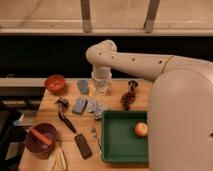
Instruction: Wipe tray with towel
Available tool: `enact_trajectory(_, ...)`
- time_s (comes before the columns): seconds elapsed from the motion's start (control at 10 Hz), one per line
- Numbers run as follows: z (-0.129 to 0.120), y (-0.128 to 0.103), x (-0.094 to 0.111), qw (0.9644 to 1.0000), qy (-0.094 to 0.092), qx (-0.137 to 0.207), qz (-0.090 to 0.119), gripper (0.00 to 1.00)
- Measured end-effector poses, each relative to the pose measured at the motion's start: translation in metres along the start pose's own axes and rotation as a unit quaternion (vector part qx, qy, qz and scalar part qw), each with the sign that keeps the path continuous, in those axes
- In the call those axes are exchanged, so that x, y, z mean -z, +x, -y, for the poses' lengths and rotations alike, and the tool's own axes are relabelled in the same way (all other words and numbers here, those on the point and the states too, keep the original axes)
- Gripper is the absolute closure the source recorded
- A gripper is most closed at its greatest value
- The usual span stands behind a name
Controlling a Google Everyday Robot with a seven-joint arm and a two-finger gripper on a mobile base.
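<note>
The green tray point(118, 144) lies at the front right of the wooden table and holds an orange fruit point(141, 129). The crumpled blue-grey towel point(91, 106) lies on the table just left of the tray's far corner. My white arm reaches in from the right. My gripper point(100, 89) points down at the back of the table, just behind and above the towel, apart from the tray.
A small blue cup point(82, 86) stands left of the gripper. There are also a red bowl point(55, 82), dark grapes point(128, 98), a black brush point(64, 119), a dark phone-like block point(83, 145), a fork point(95, 136) and a maroon bowl point(40, 141).
</note>
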Motion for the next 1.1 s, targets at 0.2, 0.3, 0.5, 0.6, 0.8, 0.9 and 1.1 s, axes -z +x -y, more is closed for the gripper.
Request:
enact_trajectory(0.2, -0.003, 0.000, 0.000, 1.0000, -0.001, 0.002, -0.002, 0.25)
enact_trajectory(0.3, -0.003, 0.001, -0.001, 1.0000, 0.000, 0.001, -0.003, 0.25)
enact_trajectory(0.5, -0.006, 0.001, -0.012, 0.9999, 0.010, -0.004, -0.002, 0.25)
enact_trajectory(0.6, -0.016, -0.004, -0.029, 0.9999, 0.010, -0.002, -0.001, 0.25)
enact_trajectory(0.8, -0.035, -0.013, -0.059, 1.0000, 0.007, 0.003, -0.001, 0.25)
enact_trajectory(0.9, -0.047, -0.022, -0.075, 1.0000, 0.007, 0.007, 0.000, 0.25)
enact_trajectory(1.1, -0.062, -0.031, -0.101, 0.9999, 0.007, 0.012, -0.006, 0.25)
